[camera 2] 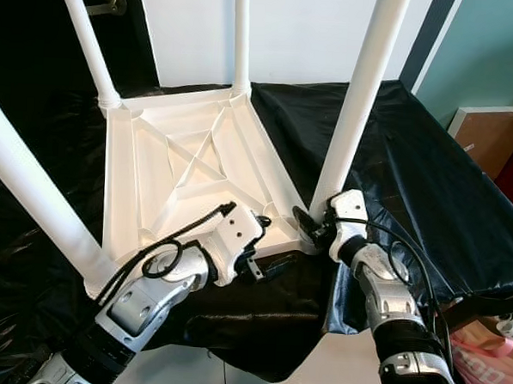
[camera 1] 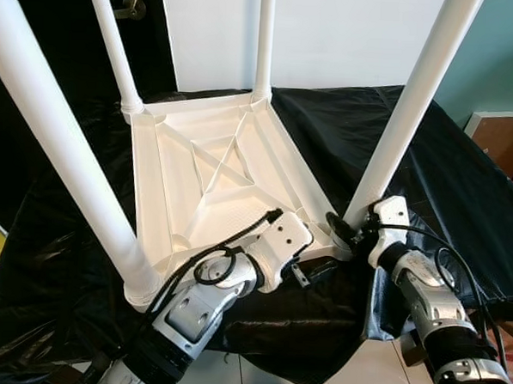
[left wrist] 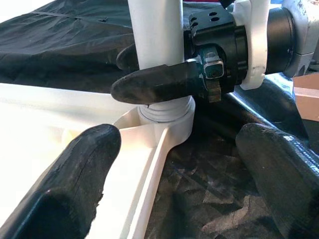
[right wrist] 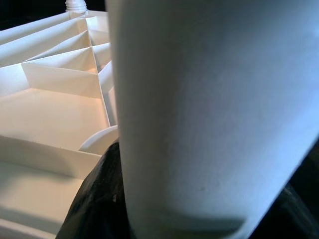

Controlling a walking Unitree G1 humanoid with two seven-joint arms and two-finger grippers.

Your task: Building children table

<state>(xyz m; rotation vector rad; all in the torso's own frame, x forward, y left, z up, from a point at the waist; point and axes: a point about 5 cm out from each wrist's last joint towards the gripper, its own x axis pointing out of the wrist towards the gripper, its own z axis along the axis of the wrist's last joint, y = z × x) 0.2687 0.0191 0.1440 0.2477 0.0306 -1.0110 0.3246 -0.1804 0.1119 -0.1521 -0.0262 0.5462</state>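
I have the right pincer (camera 1: 347,229) pinching the near-right white plastic tube leg (camera 1: 409,114) at its socket, axis upright. Left pincer (left wrist: 174,164), spread, sits just beside it over the upturned white ribbed tabletop (camera 1: 215,168) rim.

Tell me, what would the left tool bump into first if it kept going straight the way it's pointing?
Probably the right tool, clamped around the white table leg directly ahead. The left tool is open, pointing right at them.
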